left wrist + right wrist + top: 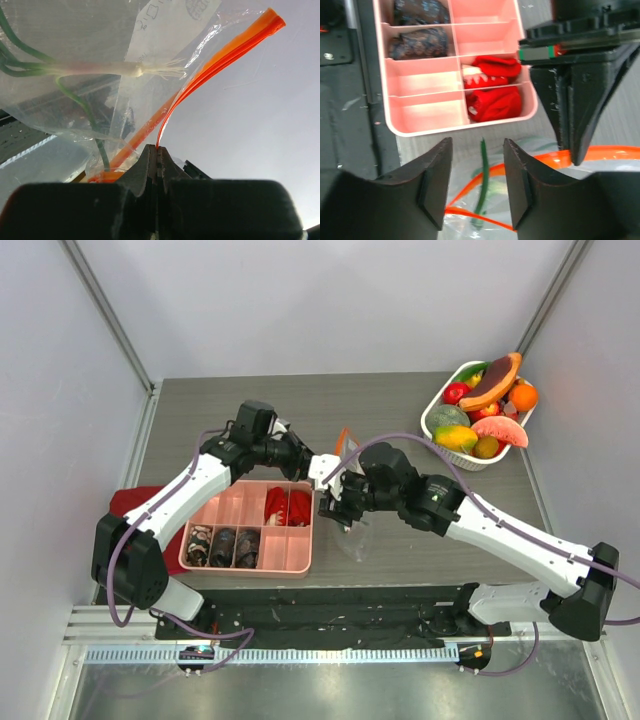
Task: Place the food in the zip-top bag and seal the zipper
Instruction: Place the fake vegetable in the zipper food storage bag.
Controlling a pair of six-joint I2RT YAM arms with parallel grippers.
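Note:
The clear zip-top bag (pixel 355 538) hangs at the table's middle, its orange-red zipper (pixel 344 443) uppermost. My left gripper (pixel 322 472) is shut on the zipper; in the left wrist view its jaws (pixel 158 150) pinch the strip (pixel 225 47). A toy green onion (pixel 100 68) lies inside the bag (pixel 75 40). My right gripper (pixel 335 510) is open just above the bag's mouth. In the right wrist view (pixel 477 185) the green stalk (pixel 482 170) and zipper (pixel 542 161) show between and below its fingers. The other toy fruits (pixel 480 410) lie in a white basket.
The white oval basket (pixel 432 427) stands at the back right. A pink compartment tray (pixel 300 565) lies just left of the bag, with red crinkled pieces (pixel 495 97) and dark lumps (pixel 417 42). A red cloth (pixel 125 502) lies at the table's left edge.

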